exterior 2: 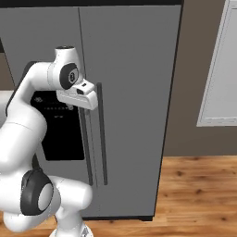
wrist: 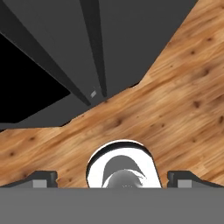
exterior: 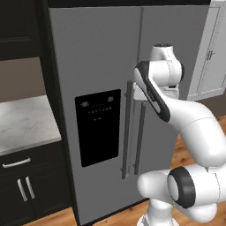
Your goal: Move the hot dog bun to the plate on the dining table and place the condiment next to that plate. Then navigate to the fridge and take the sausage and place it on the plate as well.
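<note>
The tall grey fridge [exterior: 97, 53] [exterior 2: 134, 92] stands right in front of me with both doors shut. Its black dispenser panel [exterior: 98, 128] is on the left door. Two long vertical handles [exterior: 126, 132] [exterior 2: 102, 139] run side by side down the middle. My gripper [exterior 2: 82, 105] [wrist: 113, 177] hangs close to the upper ends of these handles and points down along the door front. Its fingertips [wrist: 41, 178] stand wide apart, open, with nothing between them. The hot dog bun, the plate, the condiment, the dining table and the sausage are out of view.
A marble-topped counter [exterior: 22, 123] over dark cabinets [exterior: 17, 185] adjoins the fridge on the left. White panelled doors [exterior: 212, 57] [exterior 2: 217, 69] stand to the right. Wooden floor [exterior 2: 199, 194] lies open on the right of the fridge.
</note>
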Robot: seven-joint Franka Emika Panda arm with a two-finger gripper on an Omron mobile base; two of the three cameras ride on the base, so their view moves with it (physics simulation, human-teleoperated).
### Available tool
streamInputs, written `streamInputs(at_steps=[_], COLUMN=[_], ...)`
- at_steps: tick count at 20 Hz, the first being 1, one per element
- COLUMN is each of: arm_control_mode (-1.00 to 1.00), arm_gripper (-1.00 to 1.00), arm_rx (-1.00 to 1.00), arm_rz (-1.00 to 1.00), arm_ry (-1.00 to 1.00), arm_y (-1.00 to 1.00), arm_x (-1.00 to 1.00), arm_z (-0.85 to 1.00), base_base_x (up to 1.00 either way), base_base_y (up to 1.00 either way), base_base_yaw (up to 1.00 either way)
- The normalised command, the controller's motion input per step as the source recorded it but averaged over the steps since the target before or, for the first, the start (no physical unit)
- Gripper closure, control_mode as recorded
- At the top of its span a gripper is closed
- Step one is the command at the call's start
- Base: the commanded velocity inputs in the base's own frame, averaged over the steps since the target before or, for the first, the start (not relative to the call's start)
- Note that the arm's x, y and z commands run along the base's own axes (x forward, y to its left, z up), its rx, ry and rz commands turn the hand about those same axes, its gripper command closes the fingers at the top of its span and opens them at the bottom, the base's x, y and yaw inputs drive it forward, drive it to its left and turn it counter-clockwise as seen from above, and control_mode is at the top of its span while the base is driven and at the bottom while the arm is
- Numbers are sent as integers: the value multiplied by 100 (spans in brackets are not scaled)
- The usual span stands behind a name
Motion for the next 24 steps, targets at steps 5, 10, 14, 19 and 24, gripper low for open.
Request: streamInputs(at_steps=[5,10,14,19,24], arm_control_mode=[-100,-100,-100,-100,-100], arm_gripper=[-100,-100,-100,-100,-100], arm_rx=[0,0,0,0,0], arm_rz=[0,16,28,27,15], arm_ry=[-1,-17,-28,-27,-12], arm_y=[-11,-71,-43,5,31], arm_x=[0,0,1,21,60], arm_z=[0,-24,-34,-40,-11], base_base_x=[0,0,0,0,0], base_base_y=[0,0,0,0,0], base_base_yaw=[0,0,0,0,0])
